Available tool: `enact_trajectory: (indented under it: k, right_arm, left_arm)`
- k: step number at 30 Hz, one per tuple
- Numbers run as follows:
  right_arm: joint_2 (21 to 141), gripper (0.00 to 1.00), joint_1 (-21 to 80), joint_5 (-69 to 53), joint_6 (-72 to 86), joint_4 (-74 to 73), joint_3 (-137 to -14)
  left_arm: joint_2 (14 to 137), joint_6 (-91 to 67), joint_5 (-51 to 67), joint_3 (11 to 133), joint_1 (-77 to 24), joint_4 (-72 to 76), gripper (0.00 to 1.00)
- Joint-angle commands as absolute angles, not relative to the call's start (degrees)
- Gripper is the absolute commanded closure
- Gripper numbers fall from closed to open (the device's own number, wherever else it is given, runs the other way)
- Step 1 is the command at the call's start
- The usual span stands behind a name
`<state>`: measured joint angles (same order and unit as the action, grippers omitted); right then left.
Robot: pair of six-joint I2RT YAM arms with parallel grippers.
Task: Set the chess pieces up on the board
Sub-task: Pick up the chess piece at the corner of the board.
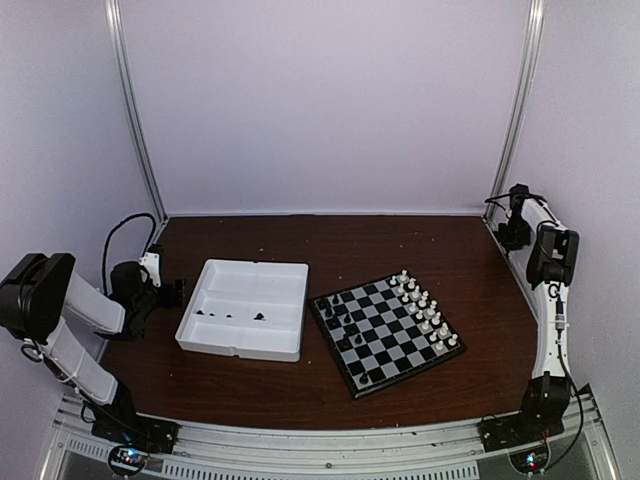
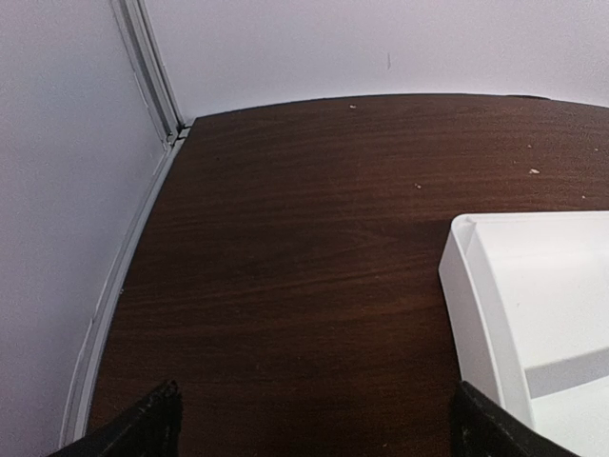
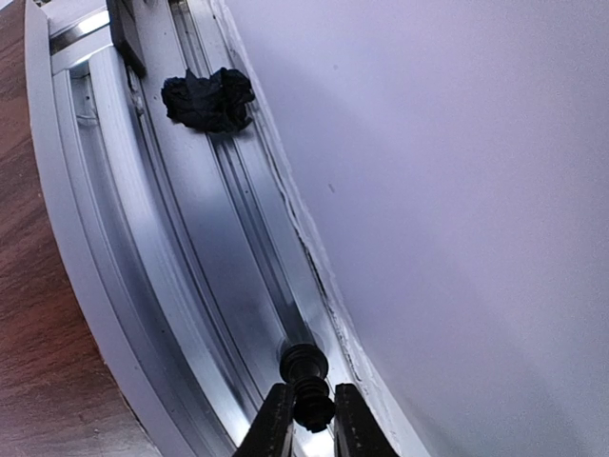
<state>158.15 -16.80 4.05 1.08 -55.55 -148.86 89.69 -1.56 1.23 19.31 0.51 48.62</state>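
Note:
The board [image 1: 385,335] lies at centre right of the table. A few black chess pieces [image 1: 338,306] stand on its left squares. Tiny white pieces [image 1: 424,312] line its right side. More black pieces [image 1: 229,314] lie in the white tray [image 1: 243,280]. My right gripper [image 3: 312,411] is shut on a black chess piece [image 3: 304,367], held over the aluminium rail by the right wall. In the top view the right gripper [image 1: 514,236] is at the far right edge. My left gripper [image 2: 314,419] is open and empty over bare table, just left of the tray [image 2: 476,286]; in the top view it [image 1: 176,292] is beside the tray.
An aluminium rail [image 3: 181,248] and the white wall [image 3: 457,190] lie right under and beside the right gripper. A black crumpled lump [image 3: 207,100] sits on the rail. The left wall and its rail [image 2: 124,276] run close to the left gripper.

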Motion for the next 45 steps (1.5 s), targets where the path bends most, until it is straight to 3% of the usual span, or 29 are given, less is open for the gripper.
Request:
enact_trajectory:
  k: [1,10,45]
  right_arm:
    - [160.0,0.84,-19.6,4.8,1.7,-54.4,-149.8]
    - [156.9,0.94,-19.2,5.3,0.8,-51.0,-144.6]
    - [125.4,0.94,-8.6,12.3,-1.6,-33.4,-109.4]
  left_arm:
    - [90.0,-1.0,0.9,20.5,0.2,50.1,0.02]
    - [90.0,-1.0,0.9,20.6,0.2,50.2,0.02]
    - [89.8,-1.0,0.9,20.5,0.2,50.2,0.02]
